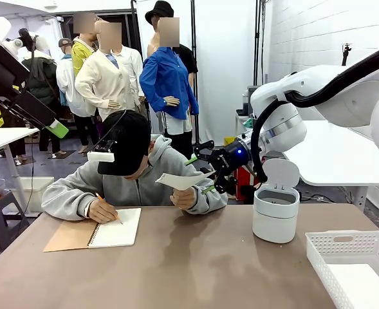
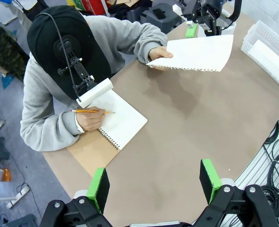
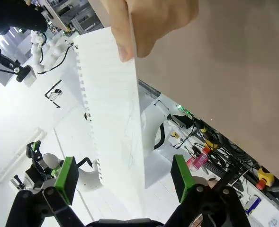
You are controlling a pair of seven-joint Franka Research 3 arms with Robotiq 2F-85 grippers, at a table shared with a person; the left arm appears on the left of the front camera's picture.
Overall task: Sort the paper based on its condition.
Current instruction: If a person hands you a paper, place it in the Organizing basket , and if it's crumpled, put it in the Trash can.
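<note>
**Figure. Handover of a sheet at the far edge of the bench.** The person's hand (image 1: 186, 198) held the paper (image 1: 181, 180) up off the bench (image 1: 195, 270) by one end. The free end was turned toward the right gripper (image 1: 199, 174), presumably so it could be taken without the fingers meeting the hand. That gripper's jaws stood wide apart with the sheet's free end reaching in between them, and neither pad appeared to touch it. The sheet looked flat and uncrumpled, with one ragged punched edge (it had seemingly been torn from a spiral binding).

The left gripper (image 2: 154, 182) hung high above the bench, jaws apart and empty, probably kept clear of the exchange. The person's other hand (image 1: 102, 209) rested with a pencil on the open notebook (image 1: 115, 228).

A lidded white bin (image 1: 276, 215), lid raised, and a white basket (image 1: 350, 248) stood on the robot's right side, plausibly the two destinations. The basket seemed to hold a white sheet.

The bench top was plain matte brown and otherwise bare. The room beyond had a white painted brick wall, a white table and floor cables.
</note>
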